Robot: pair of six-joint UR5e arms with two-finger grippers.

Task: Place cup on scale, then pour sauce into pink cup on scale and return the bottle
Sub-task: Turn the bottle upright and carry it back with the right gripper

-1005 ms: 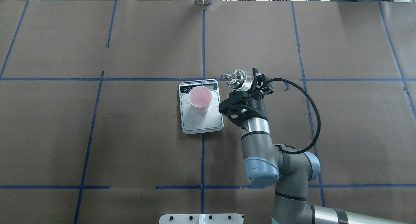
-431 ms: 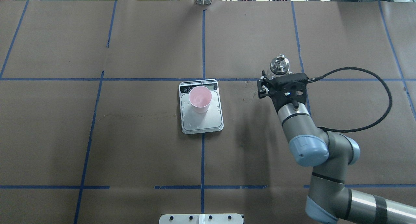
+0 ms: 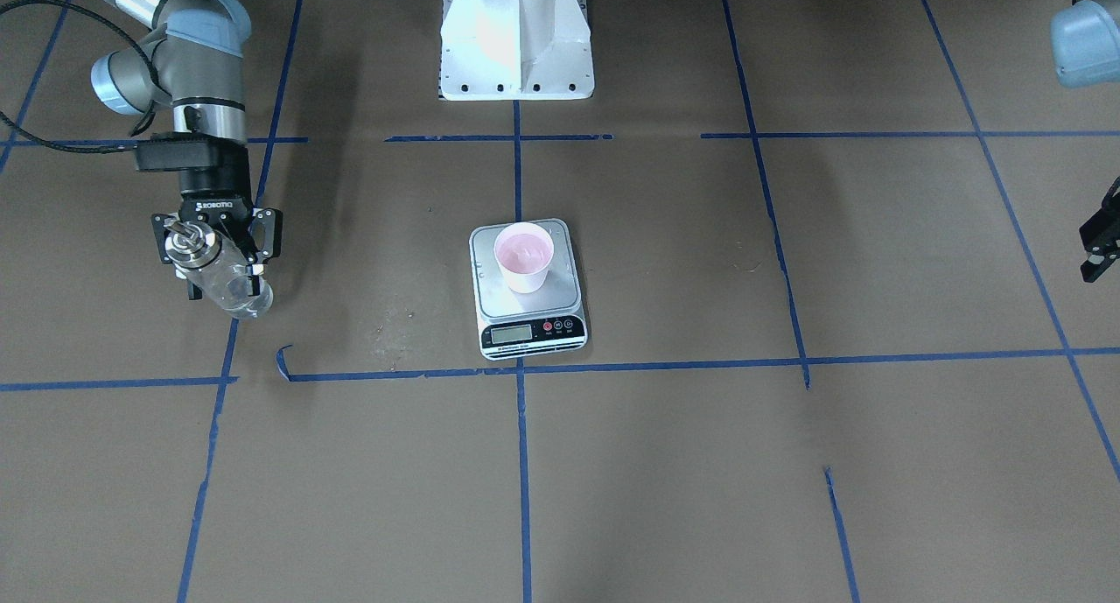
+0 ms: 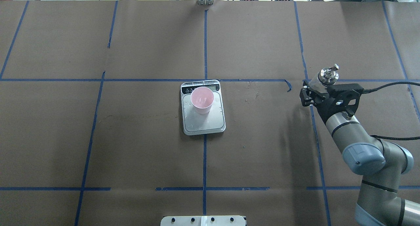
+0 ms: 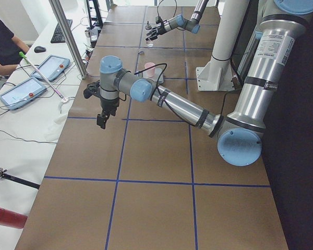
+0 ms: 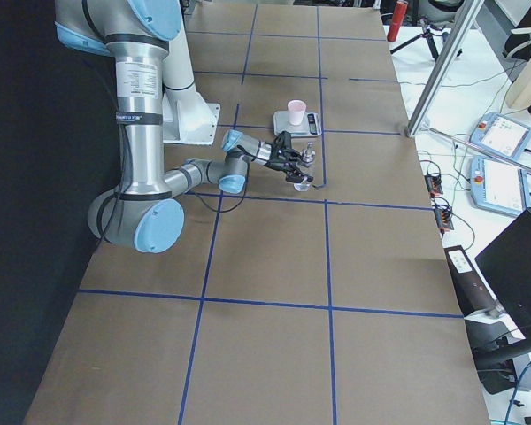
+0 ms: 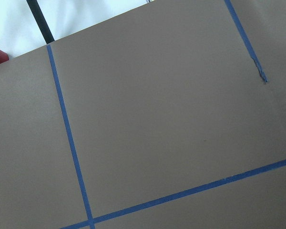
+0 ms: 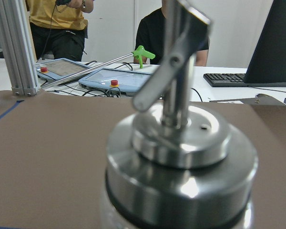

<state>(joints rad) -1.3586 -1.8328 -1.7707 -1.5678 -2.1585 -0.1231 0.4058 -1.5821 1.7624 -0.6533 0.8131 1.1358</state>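
The pink cup point(image 4: 202, 99) stands upright on the silver scale point(image 4: 206, 122) at the table's middle, also in the front view (cup point(image 3: 523, 255), scale point(image 3: 560, 298)). My right gripper point(image 4: 323, 88) is shut on the clear glass bottle point(image 4: 328, 74) with the silver pour-spout cap, held upright far to the right of the scale. In the front view the gripper point(image 3: 214, 248) clasps the bottle point(image 3: 234, 290) low over the table; I cannot tell whether it touches. The cap fills the right wrist view point(image 8: 181, 157). My left gripper point(image 3: 1098, 244) is at the table's left end, cut off. The sauce cannot be made out.
A curled piece of blue tape point(image 4: 288, 86) lies between scale and bottle. The white robot base point(image 3: 516, 34) stands on the near side of the scale. Beyond the far edge are an aluminium post point(image 8: 14, 47), tablets point(image 8: 119, 78) and people.
My right arm has carried the bottle from just beside the scale, where it was tilted, away to the right. The bottle now stands upright. Cup and scale have not moved.
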